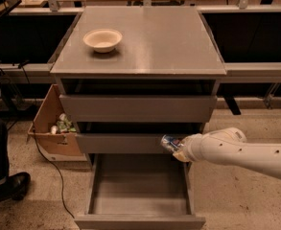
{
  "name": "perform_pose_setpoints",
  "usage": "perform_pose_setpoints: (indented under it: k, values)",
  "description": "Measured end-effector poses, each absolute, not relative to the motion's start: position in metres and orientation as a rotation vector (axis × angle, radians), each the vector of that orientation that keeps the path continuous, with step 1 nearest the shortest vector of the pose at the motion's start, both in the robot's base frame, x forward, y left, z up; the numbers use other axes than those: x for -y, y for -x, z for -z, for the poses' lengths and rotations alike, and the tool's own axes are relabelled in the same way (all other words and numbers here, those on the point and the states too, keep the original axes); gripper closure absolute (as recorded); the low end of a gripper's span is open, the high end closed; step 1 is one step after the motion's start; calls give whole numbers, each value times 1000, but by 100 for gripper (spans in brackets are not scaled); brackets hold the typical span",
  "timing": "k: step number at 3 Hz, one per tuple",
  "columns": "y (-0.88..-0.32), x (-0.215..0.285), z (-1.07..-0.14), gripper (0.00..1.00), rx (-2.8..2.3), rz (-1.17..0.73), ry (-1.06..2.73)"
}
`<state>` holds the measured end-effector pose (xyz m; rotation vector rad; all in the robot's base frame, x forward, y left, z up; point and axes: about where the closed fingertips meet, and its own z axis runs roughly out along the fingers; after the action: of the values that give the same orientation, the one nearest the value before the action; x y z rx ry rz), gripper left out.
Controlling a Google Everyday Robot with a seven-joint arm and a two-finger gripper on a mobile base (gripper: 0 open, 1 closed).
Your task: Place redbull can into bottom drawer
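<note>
The redbull can (168,142), slim silver and blue, is held in my gripper (176,148) at the end of the white arm that reaches in from the right. The can hangs in front of the middle drawer, above the right rear part of the bottom drawer (140,219). The bottom drawer is pulled out wide and its tray shows nothing inside. The gripper is shut on the can.
A cream bowl (102,39) sits on the grey cabinet top (178,42). The two upper drawers (137,108) are slightly ajar. A cardboard box (53,128) with items stands on the floor at left. A person's leg and shoe (5,186) are at far left.
</note>
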<state>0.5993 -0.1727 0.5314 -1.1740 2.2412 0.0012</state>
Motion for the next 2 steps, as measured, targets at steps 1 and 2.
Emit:
perform_pose_setpoints:
  k: [1,2]
  values:
    - [-596,165,-493,100,-2230,-24,1233]
    - [-589,157,-442,100,-2233,-74,1268]
